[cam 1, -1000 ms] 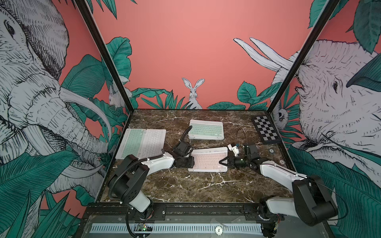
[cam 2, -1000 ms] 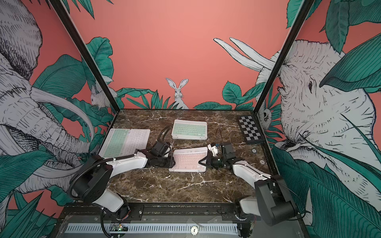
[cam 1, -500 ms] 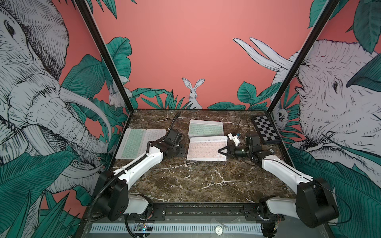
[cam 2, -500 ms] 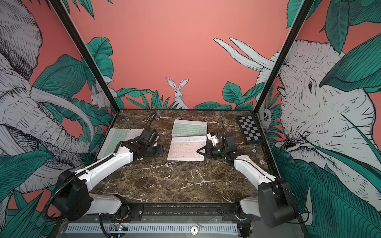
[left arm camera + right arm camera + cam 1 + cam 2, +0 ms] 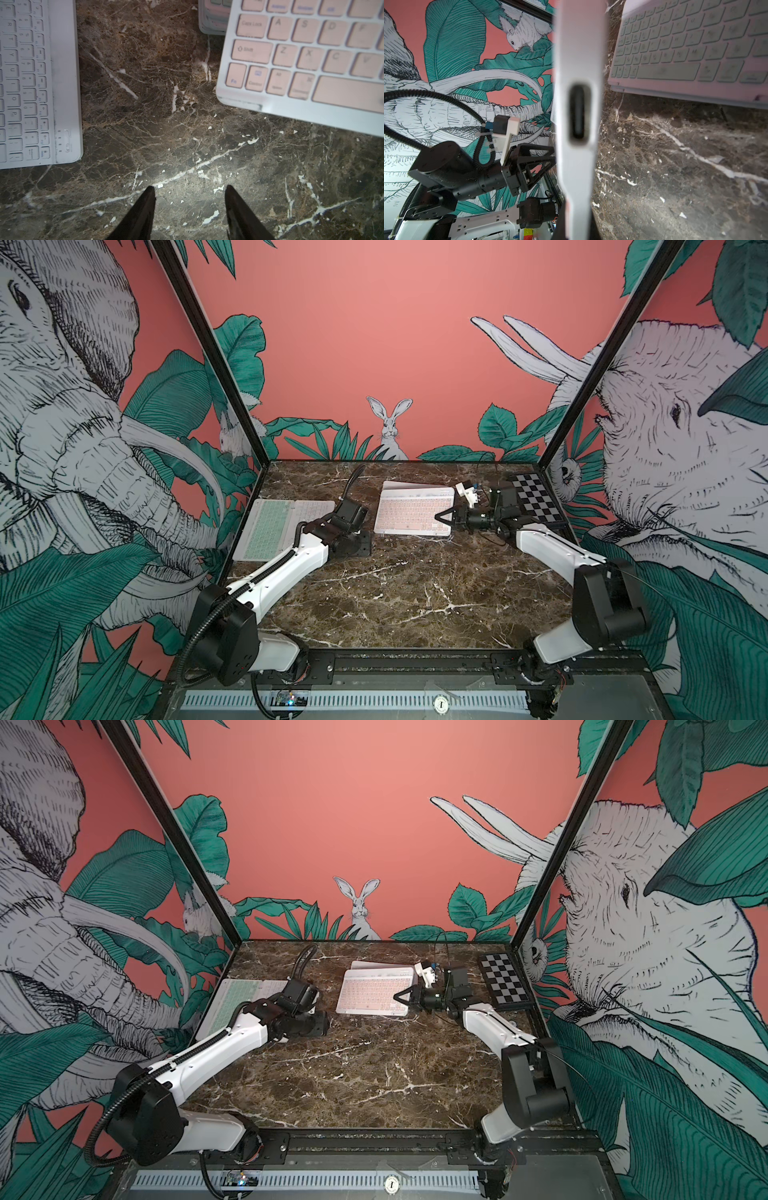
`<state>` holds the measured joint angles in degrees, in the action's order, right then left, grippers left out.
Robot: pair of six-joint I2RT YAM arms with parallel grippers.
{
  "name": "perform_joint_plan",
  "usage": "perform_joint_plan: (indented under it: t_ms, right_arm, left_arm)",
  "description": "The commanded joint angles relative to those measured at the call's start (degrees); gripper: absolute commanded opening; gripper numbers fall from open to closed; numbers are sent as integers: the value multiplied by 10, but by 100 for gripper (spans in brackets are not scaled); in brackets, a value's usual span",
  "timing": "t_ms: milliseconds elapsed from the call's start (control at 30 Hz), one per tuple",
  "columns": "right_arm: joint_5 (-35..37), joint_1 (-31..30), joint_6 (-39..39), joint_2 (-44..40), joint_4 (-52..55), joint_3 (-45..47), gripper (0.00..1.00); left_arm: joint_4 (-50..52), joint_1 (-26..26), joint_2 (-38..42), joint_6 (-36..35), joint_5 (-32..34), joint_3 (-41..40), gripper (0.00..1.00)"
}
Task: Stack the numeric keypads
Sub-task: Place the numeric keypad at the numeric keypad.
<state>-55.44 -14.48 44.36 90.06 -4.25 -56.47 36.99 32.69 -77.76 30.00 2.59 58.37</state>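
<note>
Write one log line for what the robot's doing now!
left end effector: open, empty | right end effector: shut on pink keypad | pink keypad: above green keypad | task: unfinished

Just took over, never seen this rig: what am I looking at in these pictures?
Two white robot arms work over a marble table. Two pictures look down from above on the whole scene; two come from cameras on the wrists. The right arm has its jaws closed on the edge of a pink keypad, which partly covers another keypad. The left arm has its jaws apart over bare marble, holding nothing. Beside it lie a green keypad and a white keypad. A checkered board sits back right.
</note>
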Motion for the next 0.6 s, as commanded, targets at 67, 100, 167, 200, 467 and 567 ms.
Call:
perform_joint_plan:
  t_ms: [67,100,167,200,467,567]
  right_arm:
    - [-36,21,-12,72,-83,-64,0]
    - [-40,24,-12,86,-84,-73,0]
    - [-56,29,-13,121,-88,-100,0]
    - [-64,32,-11,139,-91,-114,0]
    - [-109,57,3,254,-105,-204,0]
    - [-128,64,12,278,-113,-220,0]
  left_arm:
    - [23,-5,-2,-2,9,15,56]
    - [24,-6,-5,-1,9,18,56]
    - [28,-6,-11,0,10,23,56]
    - [30,-6,-14,0,11,27,56]
    - [35,-6,-41,6,8,40,56]
    - [33,-6,-47,9,6,42,56]
